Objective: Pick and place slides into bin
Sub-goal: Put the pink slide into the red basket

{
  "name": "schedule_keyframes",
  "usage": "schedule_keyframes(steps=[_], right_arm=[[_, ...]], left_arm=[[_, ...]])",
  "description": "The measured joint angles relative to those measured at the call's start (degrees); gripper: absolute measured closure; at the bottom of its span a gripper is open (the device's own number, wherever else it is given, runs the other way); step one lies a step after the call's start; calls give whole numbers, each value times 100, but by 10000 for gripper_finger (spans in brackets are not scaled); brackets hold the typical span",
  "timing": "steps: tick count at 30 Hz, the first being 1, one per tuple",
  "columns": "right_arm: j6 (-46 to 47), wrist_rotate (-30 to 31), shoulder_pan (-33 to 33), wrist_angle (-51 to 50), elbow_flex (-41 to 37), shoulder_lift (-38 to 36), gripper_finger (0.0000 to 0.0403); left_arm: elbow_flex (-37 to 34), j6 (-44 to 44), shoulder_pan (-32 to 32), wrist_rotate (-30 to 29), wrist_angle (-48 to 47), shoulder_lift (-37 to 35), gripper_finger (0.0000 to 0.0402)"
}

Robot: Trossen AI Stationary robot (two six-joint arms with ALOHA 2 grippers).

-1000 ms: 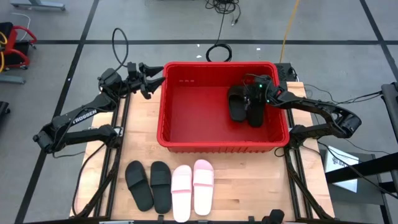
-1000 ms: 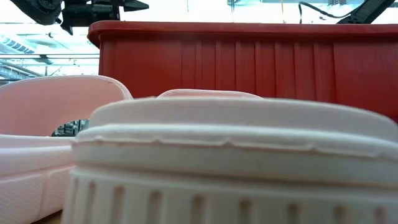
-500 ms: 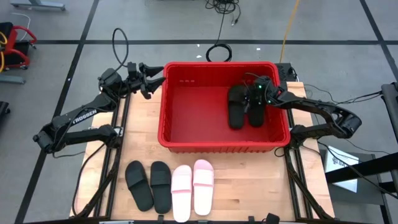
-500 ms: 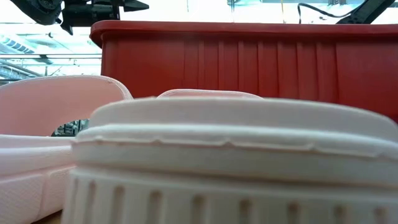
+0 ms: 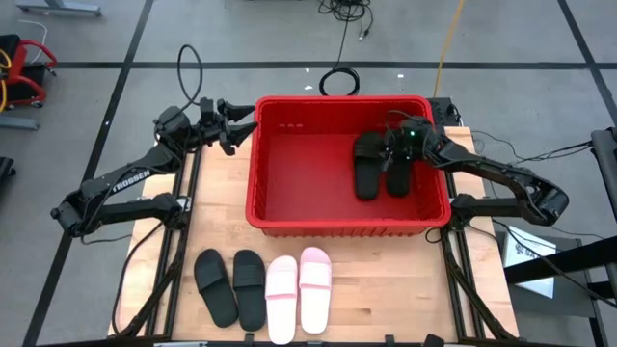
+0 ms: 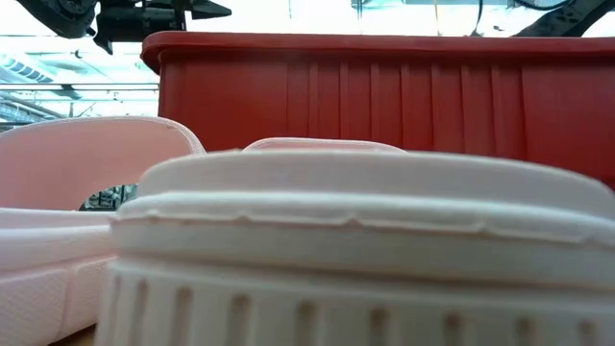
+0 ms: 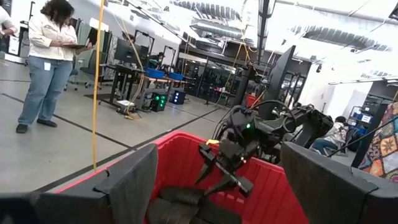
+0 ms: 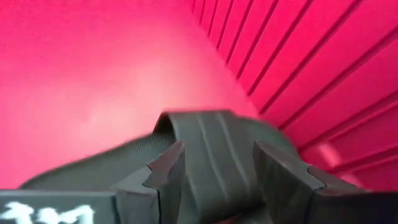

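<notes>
The bin (image 5: 289, 217) is being carried by the wooden desk (image 5: 217, 207), standing across its far half between the two arms. Two black slides (image 5: 378, 164) are lying side by side on the bin floor, close to its right wall. The right gripper (image 5: 397, 154) is being held inside the bin directly over these two slides; in the right wrist view its fingers (image 8: 158, 177) are seen spread, one on either side of a black strap (image 8: 214, 149), with a gap showing on each side, so nothing is being pinched. Whether the strap is being touched cannot be told.

The left gripper (image 5: 243, 120) is being held just outside the bin's far left corner, above the desk edge, with its fingers (image 7: 134, 180) spread wide and nothing between them. In the left wrist view the right arm is being seen across the red bin, and a person (image 7: 46, 59) is standing on the room floor beyond.

On the near part of the desk, four slides are lying in a row: two black slides (image 5: 231, 286) on the left and two pale pink slides (image 5: 298, 291) just beside them on the right. The low view is being filled by a pale pink slide (image 6: 336, 259) in front of the bin's ribbed wall (image 6: 404, 96).
</notes>
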Motion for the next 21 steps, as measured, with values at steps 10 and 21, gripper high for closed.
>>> schedule_keyframes(steps=[10,21], right_arm=[[939,-19,2,964,0,-568,233],[2518,-413,346,1050,0,-819,235]], left_arm=[[0,-44,-6,21,0,-2,62],[0,-237,-96,345,-88,-2,62]])
